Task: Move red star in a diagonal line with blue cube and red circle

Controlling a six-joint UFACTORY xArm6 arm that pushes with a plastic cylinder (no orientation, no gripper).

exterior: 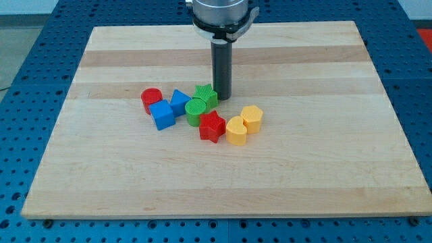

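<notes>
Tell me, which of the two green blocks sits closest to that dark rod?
The green star-shaped block, toward the view's top; my tip is right beside it. The green round block lies farther away.

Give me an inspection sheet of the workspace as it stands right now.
Surface: wooden board on a blue perforated table.
Job's things: red star below the green blocks; blue cube and red circle sit touching at the cluster's left.
Clutter: blue triangular block, green round block, green star-like block, two yellow blocks on the view's right.
Grippers: none; my tip stands right beside the green star-like block, behind the red star, contact unclear.
Cables: nothing seen.
Surroundings: pale floor at the view's top corners.
</notes>
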